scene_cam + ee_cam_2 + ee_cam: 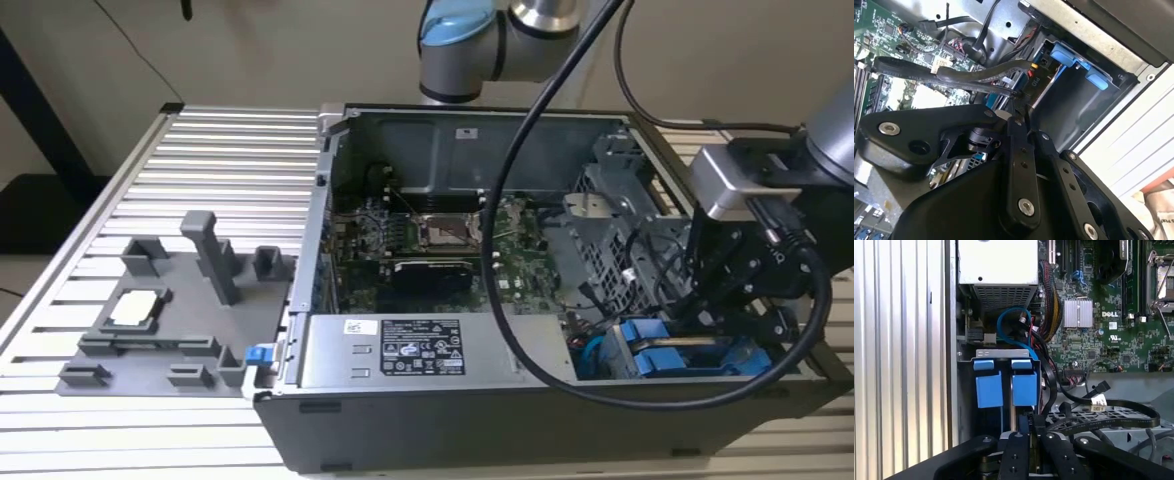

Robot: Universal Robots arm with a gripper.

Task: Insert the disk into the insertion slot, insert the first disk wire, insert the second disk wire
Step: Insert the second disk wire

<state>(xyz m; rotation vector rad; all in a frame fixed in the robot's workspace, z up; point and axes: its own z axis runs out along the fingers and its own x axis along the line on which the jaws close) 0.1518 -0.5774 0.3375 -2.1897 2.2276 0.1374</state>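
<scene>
The disk [667, 355] lies in the insertion slot [1004, 353] at the case corner nearest the exterior view's right, its blue frame tabs [1006, 387] facing out. In the second wrist view the blue tabs [1074, 62] sit inside the grey bay. My gripper [714, 320] reaches down into the case just beside the disk. In both wrist views its fingers [1014, 130] come together at the disk's edge, and the gripper [1021, 427] looks shut on the dark plug of a disk wire [979, 75]. The plug itself is mostly hidden behind the fingers.
The open computer case [534, 420] lies on a slatted metal table [214, 160]. It holds a motherboard [427, 240], a power supply [414, 350] and loose black cables [1114, 410]. A blue cable [1009, 320] loops by the supply. A grey fixture [174, 300] stands at the exterior view's left.
</scene>
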